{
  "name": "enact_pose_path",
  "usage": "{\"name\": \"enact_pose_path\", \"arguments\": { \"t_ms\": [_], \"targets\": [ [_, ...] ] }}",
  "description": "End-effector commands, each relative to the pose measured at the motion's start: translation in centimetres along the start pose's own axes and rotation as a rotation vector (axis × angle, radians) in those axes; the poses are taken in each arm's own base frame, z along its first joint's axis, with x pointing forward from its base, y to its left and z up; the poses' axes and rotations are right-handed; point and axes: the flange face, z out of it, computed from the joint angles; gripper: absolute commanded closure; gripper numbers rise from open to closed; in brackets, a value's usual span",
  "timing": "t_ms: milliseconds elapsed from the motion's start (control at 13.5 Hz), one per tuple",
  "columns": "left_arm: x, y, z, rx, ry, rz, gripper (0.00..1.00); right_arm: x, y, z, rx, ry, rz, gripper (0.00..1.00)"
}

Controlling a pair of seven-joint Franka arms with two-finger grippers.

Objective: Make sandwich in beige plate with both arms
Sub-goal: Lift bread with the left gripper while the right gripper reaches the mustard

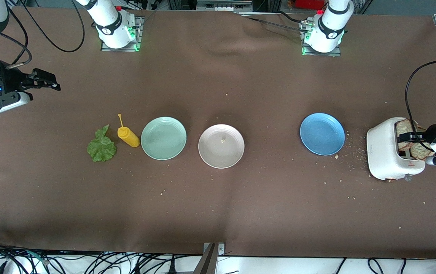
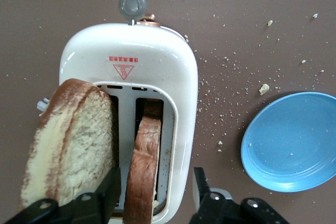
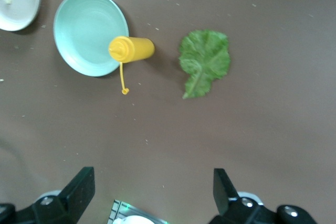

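The beige plate (image 1: 221,145) sits mid-table and holds only a crumb. Two toasted bread slices (image 1: 405,128) stand in a white toaster (image 1: 387,154) at the left arm's end. My left gripper (image 1: 410,137) is open over the toaster. In the left wrist view one finger (image 2: 107,192) sits between the slices and the other is outside the toaster wall, with the darker slice (image 2: 143,166) between them. The lettuce leaf (image 1: 102,145) lies flat toward the right arm's end. My right gripper (image 1: 46,82) is open, empty and held high over bare table; it is moving.
A mint-green plate (image 1: 163,137) and a yellow squeeze bottle (image 1: 128,136) standing upright lie between the lettuce and the beige plate. A blue plate (image 1: 322,133) sits beside the toaster. Crumbs are scattered around the toaster.
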Motion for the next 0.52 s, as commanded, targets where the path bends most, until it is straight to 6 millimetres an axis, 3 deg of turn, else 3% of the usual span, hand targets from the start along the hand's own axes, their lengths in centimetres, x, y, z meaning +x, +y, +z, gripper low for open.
{"name": "enact_pose_path", "arguments": {
  "t_ms": [0, 74, 297, 445],
  "targets": [
    [-0.3, -0.1, -0.7, 0.000, -0.021, 0.008, 1.00, -0.6, 4.0, 3.7, 0.134, 0.067, -0.112, 0.00],
    [-0.3, 0.7, -1.3, 0.012, -0.021, 0.029, 1.00, -0.3, 5.0, 5.5, 0.185, 0.086, -0.182, 0.00],
    [-0.2, 1.4, -6.1, 0.022, 0.003, 0.097, 1.00, 1.4, 7.0, 10.0, 0.316, 0.168, -0.378, 0.00],
    [-0.3, 2.0, -8.1, 0.027, 0.012, 0.103, 1.00, 2.5, 8.3, 12.8, 0.355, 0.221, -0.486, 0.00]
  ]
}}
